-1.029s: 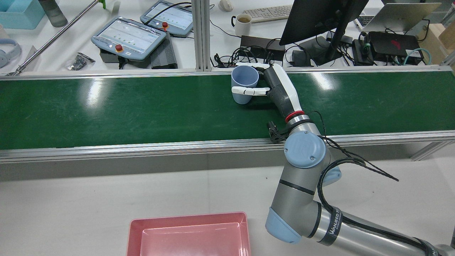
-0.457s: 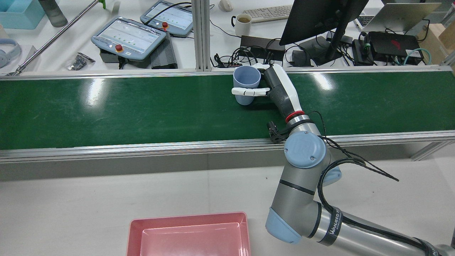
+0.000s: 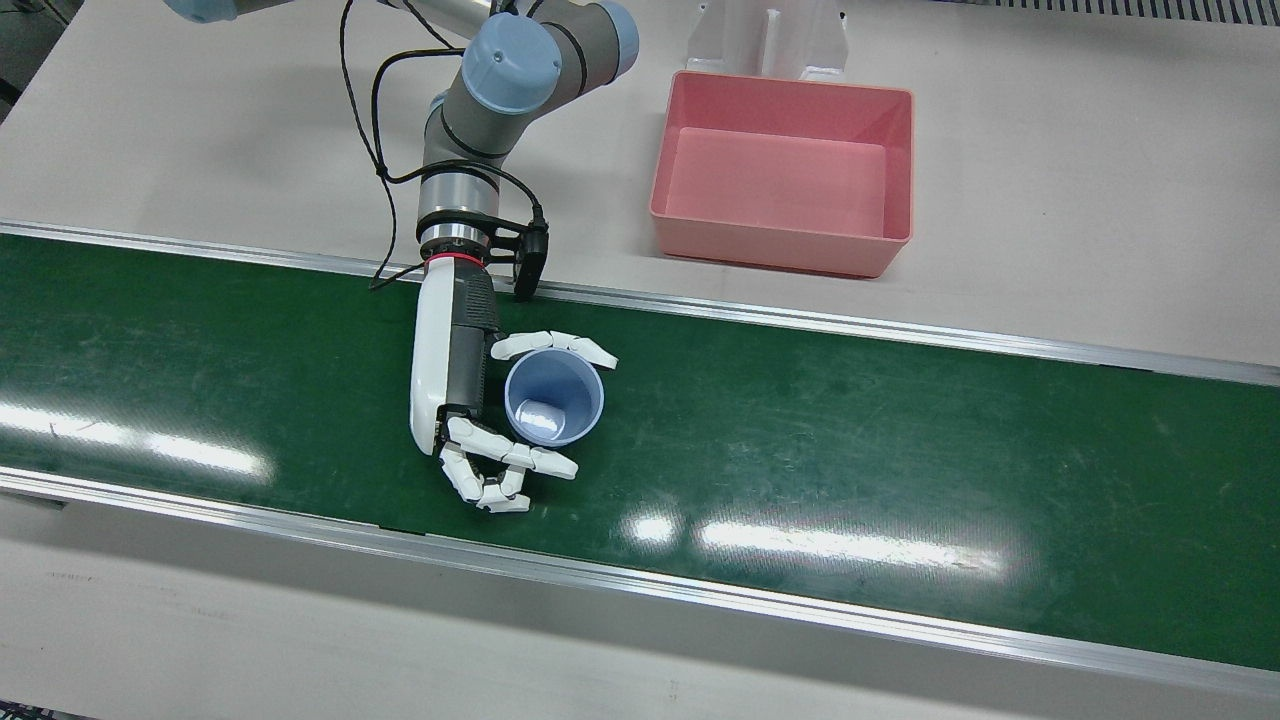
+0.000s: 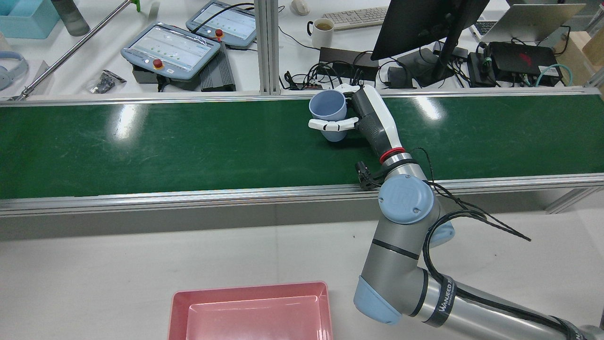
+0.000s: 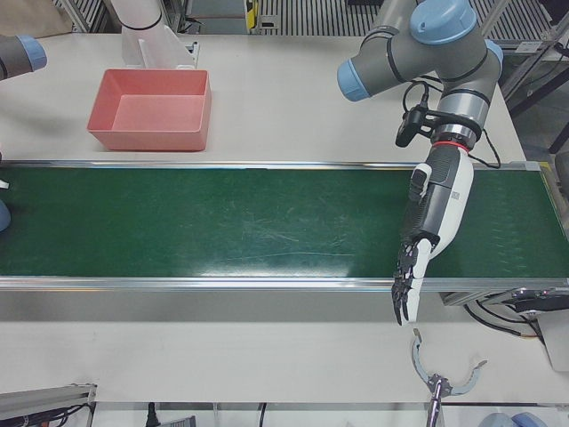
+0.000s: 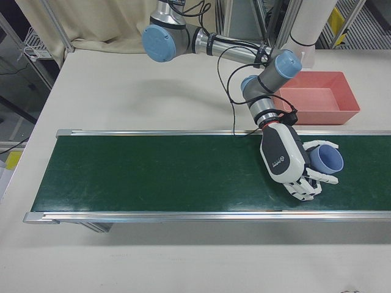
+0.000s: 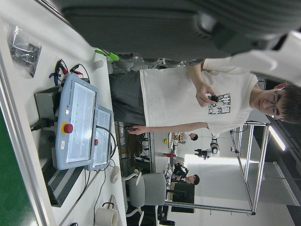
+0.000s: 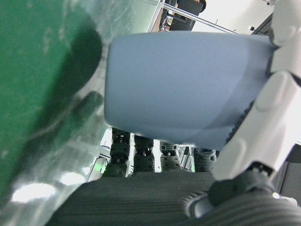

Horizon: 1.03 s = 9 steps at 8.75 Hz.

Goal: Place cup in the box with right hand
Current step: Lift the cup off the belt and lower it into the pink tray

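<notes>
Cup (image 3: 553,398) clasped in right robot hand (image 3: 480,420), above green belt (image 3: 900,450)

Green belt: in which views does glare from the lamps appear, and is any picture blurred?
Front view: white glare streaks on the green belt near its lower edge. Rear view: two bright patches on it. Right hand view: the blue cup and the right hand are soft and close; the cup's dark shadow falls on the belt.

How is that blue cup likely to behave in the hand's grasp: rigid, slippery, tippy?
The cup looks like smooth plastic, so probably rigid and light. Its tapered wall may slip downward. The right hand wraps it, and it seems lifted off the belt.
</notes>
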Each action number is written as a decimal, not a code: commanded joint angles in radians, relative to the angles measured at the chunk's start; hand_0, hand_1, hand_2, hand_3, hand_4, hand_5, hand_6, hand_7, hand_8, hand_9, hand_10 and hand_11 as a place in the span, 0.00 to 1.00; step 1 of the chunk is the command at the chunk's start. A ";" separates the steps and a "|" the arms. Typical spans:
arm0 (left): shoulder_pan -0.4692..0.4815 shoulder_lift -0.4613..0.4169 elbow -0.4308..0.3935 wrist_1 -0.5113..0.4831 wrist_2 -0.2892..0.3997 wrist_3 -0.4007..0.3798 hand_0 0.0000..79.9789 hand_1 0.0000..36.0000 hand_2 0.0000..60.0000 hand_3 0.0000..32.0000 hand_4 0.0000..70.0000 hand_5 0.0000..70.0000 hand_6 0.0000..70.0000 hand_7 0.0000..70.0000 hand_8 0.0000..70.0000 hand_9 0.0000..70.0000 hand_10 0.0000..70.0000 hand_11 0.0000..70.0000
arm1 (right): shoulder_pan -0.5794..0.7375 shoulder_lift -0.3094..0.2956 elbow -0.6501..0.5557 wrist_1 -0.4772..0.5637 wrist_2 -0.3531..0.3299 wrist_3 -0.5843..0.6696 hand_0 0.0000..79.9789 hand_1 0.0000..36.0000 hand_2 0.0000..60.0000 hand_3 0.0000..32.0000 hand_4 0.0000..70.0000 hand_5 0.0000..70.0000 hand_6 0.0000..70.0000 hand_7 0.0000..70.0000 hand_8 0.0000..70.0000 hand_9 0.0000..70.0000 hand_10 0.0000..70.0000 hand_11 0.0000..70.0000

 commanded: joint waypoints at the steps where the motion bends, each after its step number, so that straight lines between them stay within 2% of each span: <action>1: 0.000 0.000 0.000 0.000 -0.001 0.000 0.00 0.00 0.00 0.00 0.00 0.00 0.00 0.00 0.00 0.00 0.00 0.00 | -0.001 -0.045 0.144 -0.006 -0.001 -0.012 0.66 0.61 0.41 0.00 0.51 0.14 0.46 1.00 0.57 0.92 0.33 0.49; 4: 0.000 0.000 0.000 -0.002 0.000 0.000 0.00 0.00 0.00 0.00 0.00 0.00 0.00 0.00 0.00 0.00 0.00 0.00 | -0.088 -0.125 0.444 -0.004 0.001 -0.232 0.65 0.59 0.42 0.00 0.48 0.13 0.45 1.00 0.55 0.90 0.31 0.47; 5: 0.000 0.000 0.000 -0.002 0.000 0.000 0.00 0.00 0.00 0.00 0.00 0.00 0.00 0.00 0.00 0.00 0.00 0.00 | -0.140 -0.127 0.489 -0.004 0.001 -0.286 0.64 0.58 0.43 0.00 0.48 0.13 0.45 1.00 0.55 0.90 0.32 0.48; 7: 0.000 0.000 0.000 -0.002 0.000 0.000 0.00 0.00 0.00 0.00 0.00 0.00 0.00 0.00 0.00 0.00 0.00 0.00 | -0.261 -0.121 0.496 0.000 0.008 -0.374 0.63 0.56 0.43 0.00 0.49 0.13 0.46 1.00 0.56 0.91 0.33 0.50; 9: 0.000 0.000 0.000 0.000 0.000 0.000 0.00 0.00 0.00 0.00 0.00 0.00 0.00 0.00 0.00 0.00 0.00 0.00 | -0.378 -0.116 0.516 0.016 0.013 -0.469 0.63 0.56 0.41 0.00 0.40 0.13 0.44 1.00 0.55 0.91 0.33 0.50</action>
